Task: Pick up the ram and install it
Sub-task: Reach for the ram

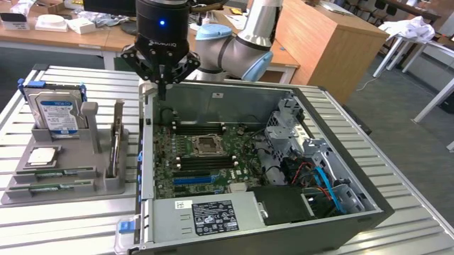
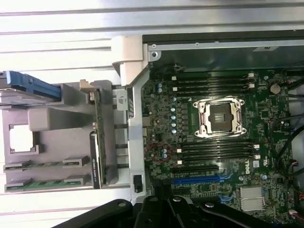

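ram [image 1: 55,172] in holder [image 1: 99,183], holder beside case [image 1: 212,101]

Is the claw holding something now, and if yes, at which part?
Nothing is held: the claw is shut and empty above the computer case, and the memory sticks lie in the grey tray.

**Exterior view:** camera off the arm, raised, looking down at a slant across the slatted table [image 1: 64,228]. Middling range. Covers the whole open computer case [image 1: 212,101], the grey parts holder [image 1: 106,183] at the exterior view's left, and the office desks [image 1: 78,37] behind.

**Wrist view:** camera on the arm by the gripper [image 1: 163,91], facing straight down, much nearer.

**Shared by both views:** motherboard [image 2: 161,128], the case wall beside the parts holder, the parts holder itself, the hard drive [image 1: 57,114].
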